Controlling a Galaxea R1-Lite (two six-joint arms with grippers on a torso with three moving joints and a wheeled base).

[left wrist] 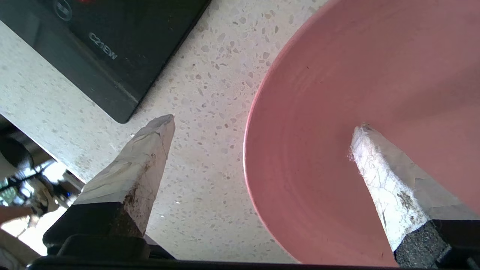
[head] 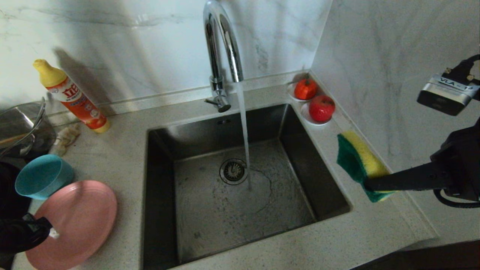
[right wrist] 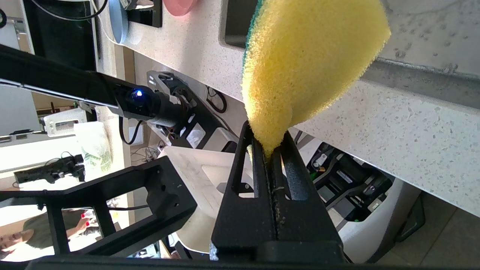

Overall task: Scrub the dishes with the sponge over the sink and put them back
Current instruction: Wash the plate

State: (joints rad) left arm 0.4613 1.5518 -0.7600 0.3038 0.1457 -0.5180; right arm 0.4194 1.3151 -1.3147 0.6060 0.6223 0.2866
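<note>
sink (head: 210, 210) basin open below, tap (head: 219, 45) and water stream mid-way (fruit saucers (head: 313, 103) crowd far corner)

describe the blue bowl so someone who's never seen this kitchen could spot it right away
Start at the steel sink with the running tap and look to the counter on its left. Beside the big flat pink plate stands the bowl, its opening facing up. It is the only teal thing there, small, round and deep.

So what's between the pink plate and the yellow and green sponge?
The square steel sink, with tap water running into it, lies between the round pink plate and the yellow-green sponge, shown in the head view.
</note>
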